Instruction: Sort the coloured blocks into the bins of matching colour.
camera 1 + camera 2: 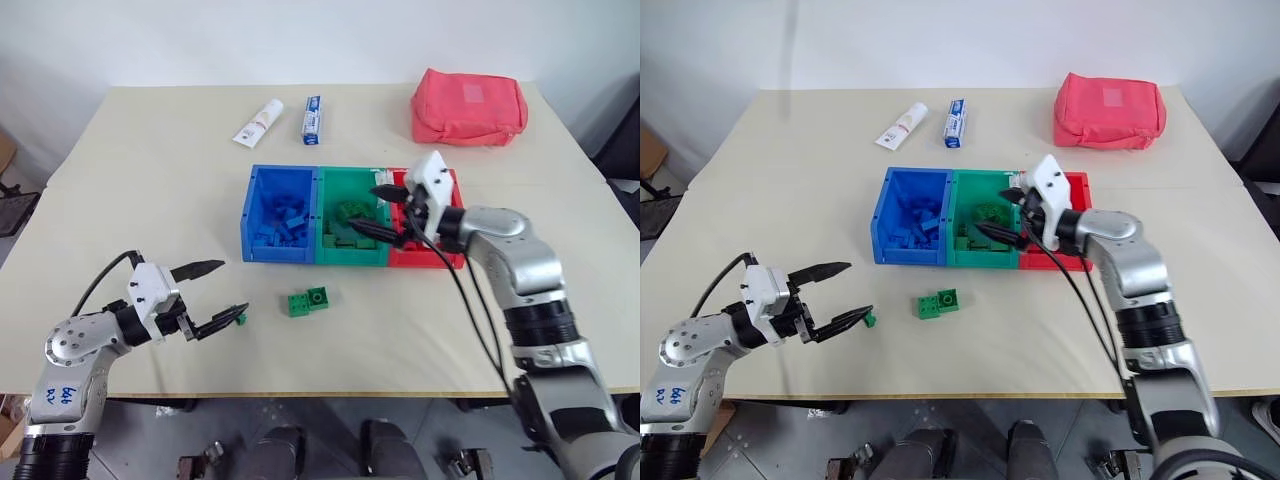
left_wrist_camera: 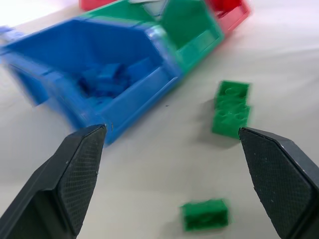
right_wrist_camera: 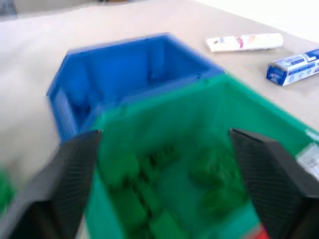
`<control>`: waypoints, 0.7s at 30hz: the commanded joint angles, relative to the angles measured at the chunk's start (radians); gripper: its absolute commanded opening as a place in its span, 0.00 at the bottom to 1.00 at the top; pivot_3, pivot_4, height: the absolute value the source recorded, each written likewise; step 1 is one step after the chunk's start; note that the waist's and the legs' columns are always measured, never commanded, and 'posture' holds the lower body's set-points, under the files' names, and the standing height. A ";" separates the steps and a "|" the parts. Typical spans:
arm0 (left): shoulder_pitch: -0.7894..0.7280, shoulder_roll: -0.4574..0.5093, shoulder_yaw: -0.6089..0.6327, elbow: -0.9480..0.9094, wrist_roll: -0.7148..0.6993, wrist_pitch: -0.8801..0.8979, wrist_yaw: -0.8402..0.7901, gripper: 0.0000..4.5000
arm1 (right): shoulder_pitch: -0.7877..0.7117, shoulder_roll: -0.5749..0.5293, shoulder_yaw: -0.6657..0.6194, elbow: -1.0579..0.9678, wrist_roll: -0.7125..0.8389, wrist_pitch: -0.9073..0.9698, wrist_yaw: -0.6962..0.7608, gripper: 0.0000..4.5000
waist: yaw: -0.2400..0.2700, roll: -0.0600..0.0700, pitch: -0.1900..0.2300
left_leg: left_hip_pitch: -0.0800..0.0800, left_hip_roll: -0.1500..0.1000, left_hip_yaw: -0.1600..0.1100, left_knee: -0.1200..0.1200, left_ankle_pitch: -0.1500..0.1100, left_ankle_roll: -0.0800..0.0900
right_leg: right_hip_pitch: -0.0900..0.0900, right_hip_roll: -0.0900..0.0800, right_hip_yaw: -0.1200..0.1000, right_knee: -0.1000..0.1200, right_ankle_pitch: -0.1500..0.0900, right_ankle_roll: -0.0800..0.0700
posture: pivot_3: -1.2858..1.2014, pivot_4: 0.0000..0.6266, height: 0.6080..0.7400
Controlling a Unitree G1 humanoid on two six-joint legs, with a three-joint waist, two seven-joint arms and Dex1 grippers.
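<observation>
The left gripper is low over the table, near its front edge, with its two black fingers wide apart and nothing in them. A tiny green block lies on the table right by the tip of one finger. Two green blocks, touching each other, lie a bit further right, in front of the bins. The blue bin has blue blocks inside. The green bin has green blocks inside. The right gripper hangs over the green bin, fingers spread wide and empty. The red bin is last in the row.
</observation>
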 commanded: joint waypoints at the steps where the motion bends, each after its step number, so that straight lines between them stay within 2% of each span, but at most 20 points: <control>1: -0.027 0.040 -0.001 0.023 0.010 -0.023 -0.046 1.00 | 0.121 -0.049 -0.111 -0.125 0.118 -0.131 0.157 1.00 | -0.001 0.000 0.000 | 0.000 0.000 0.000 0.000 0.000 0.000 | 0.000 -0.001 0.000 0.000 0.000 0.000 | 0.52 0.24 1.00; 6: -0.060 0.082 -0.048 0.044 0.002 0.017 -0.121 1.00 | 0.321 -0.128 -0.205 -0.180 0.139 -0.218 0.216 1.00 | -0.002 0.000 0.000 | 0.000 0.000 0.001 0.000 0.000 0.000 | 0.000 -0.001 0.001 0.000 0.000 0.000 | 0.52 0.24 1.00; 10: -0.102 0.071 -0.101 0.018 -0.002 0.069 -0.134 1.00 | 0.430 -0.161 -0.243 -0.220 0.150 -0.254 0.242 1.00 | -0.001 0.000 0.000 | 0.001 0.001 0.002 0.000 0.000 0.000 | 0.001 -0.001 0.001 0.000 0.000 0.000 | 0.52 0.24 1.00; 12: -0.160 0.045 -0.189 -0.040 0.025 0.114 -0.123 1.00 | 0.504 -0.171 -0.262 -0.264 0.148 -0.266 0.238 1.00 | 0.002 0.000 0.000 | 0.001 0.001 0.001 0.000 0.000 0.000 | 0.001 -0.001 0.001 0.001 0.000 0.000 | 0.52 0.24 1.00; 15: -0.252 0.016 -0.371 -0.113 0.180 0.136 -0.095 1.00 | 0.617 -0.217 -0.274 -0.365 0.191 -0.212 0.267 1.00 | 0.022 0.000 0.000 | 0.000 0.000 0.001 0.001 0.000 0.000 | 0.002 0.000 0.001 -0.001 0.001 0.001 | 0.52 0.24 1.00; 19: -0.352 -0.069 -0.470 -0.149 0.221 0.270 -0.018 1.00 | 0.689 -0.261 -0.275 -0.434 0.199 -0.178 0.264 1.00 | 0.023 0.000 0.000 | 0.000 -0.001 0.002 0.001 0.000 0.002 | 0.003 0.000 0.001 -0.003 0.002 0.003 | 0.52 0.24 1.00; 21: -0.417 -0.110 -0.539 -0.114 0.297 0.302 0.020 1.00 | 0.707 -0.257 -0.282 -0.454 0.198 -0.170 0.234 1.00 | 0.024 -0.001 0.001 | 0.001 0.000 0.002 0.002 0.000 0.002 | 0.003 0.002 0.001 -0.003 0.002 0.003 | 0.52 0.24 1.00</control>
